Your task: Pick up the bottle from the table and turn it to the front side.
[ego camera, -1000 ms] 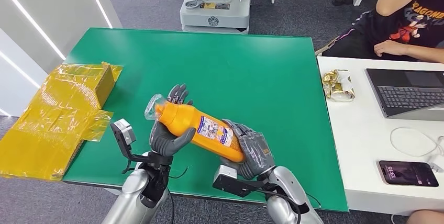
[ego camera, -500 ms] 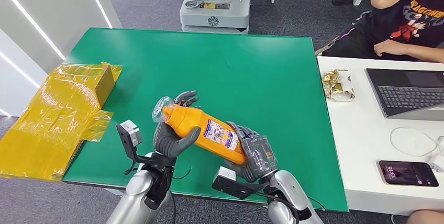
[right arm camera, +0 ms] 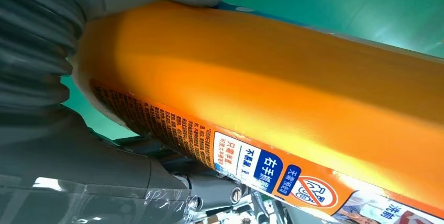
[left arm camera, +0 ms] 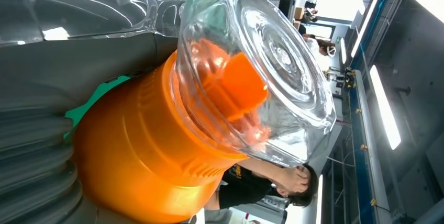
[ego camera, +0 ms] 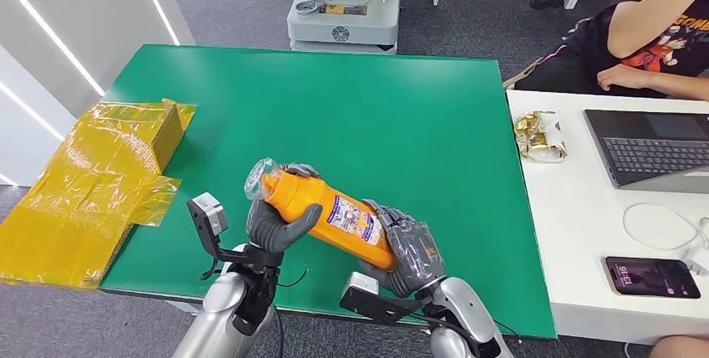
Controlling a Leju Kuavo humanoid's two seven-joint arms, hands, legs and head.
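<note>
The orange bottle (ego camera: 326, 212) is held clear of the green table (ego camera: 376, 107) by both hands, lying tilted with its clear-capped end away from the robot and to its left. The left hand (ego camera: 280, 217) grips the neck end, thumb across the near side and fingers wrapped over the far side just below the clear cap (left arm camera: 256, 72). The right hand (ego camera: 408, 245) cups and holds the base end, which is the lower end. The printed label (ego camera: 351, 217) faces up between the 2 hands; in the right wrist view the label's edge (right arm camera: 251, 164) runs along the bottle's side nearest that hand. Beyond the left hand, at the table's edge, lies a yellow wrapped box (ego camera: 92, 186). Past the right hand, a white table (ego camera: 585, 207) carries a laptop (ego camera: 648, 149) and a phone (ego camera: 652, 277), with a person (ego camera: 644, 32) seated behind.
</note>
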